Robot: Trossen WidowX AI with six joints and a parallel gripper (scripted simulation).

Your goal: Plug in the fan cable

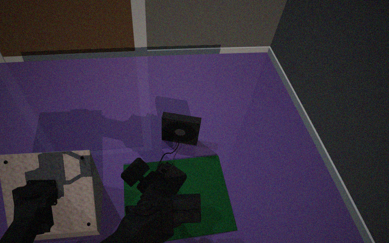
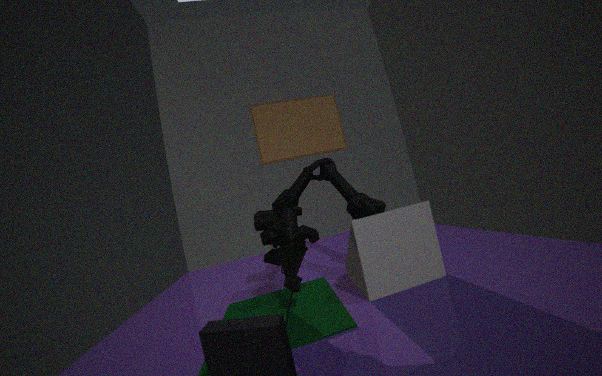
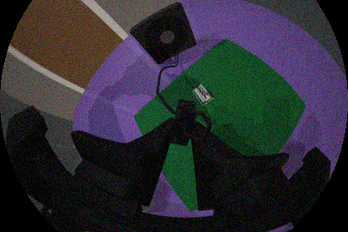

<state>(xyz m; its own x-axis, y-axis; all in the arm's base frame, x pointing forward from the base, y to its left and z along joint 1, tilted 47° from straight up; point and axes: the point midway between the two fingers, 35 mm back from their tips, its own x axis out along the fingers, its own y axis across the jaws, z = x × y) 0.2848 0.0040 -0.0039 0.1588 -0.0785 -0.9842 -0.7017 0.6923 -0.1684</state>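
Note:
My gripper (image 3: pixel 182 132) (image 2: pixel 292 275) is shut on the fan cable's black plug (image 3: pixel 186 107) (image 2: pixel 292 283), held above the green board (image 1: pixel 212 178) (image 2: pixel 319 306) (image 3: pixel 258 84). The thin black cable (image 3: pixel 159 84) (image 2: pixel 288 304) curves from the plug to the black fan (image 3: pixel 162 29) (image 1: pixel 179 125) (image 2: pixel 247 348), which stands beyond the board's edge. The small white fan header (image 3: pixel 203 94) lies on the board, up and to the right of the plug in the wrist view. The plug is apart from it in that view. In the top view the arm hides plug and header.
A pale block (image 1: pixel 75 205) (image 2: pixel 399 252) stands beside the board, with the arm's base on it. The purple surface (image 1: pixel 250 120) surrounds them. The fan's upright body is close to the board's far edge. Shadows of the arm fall across the board and the surface.

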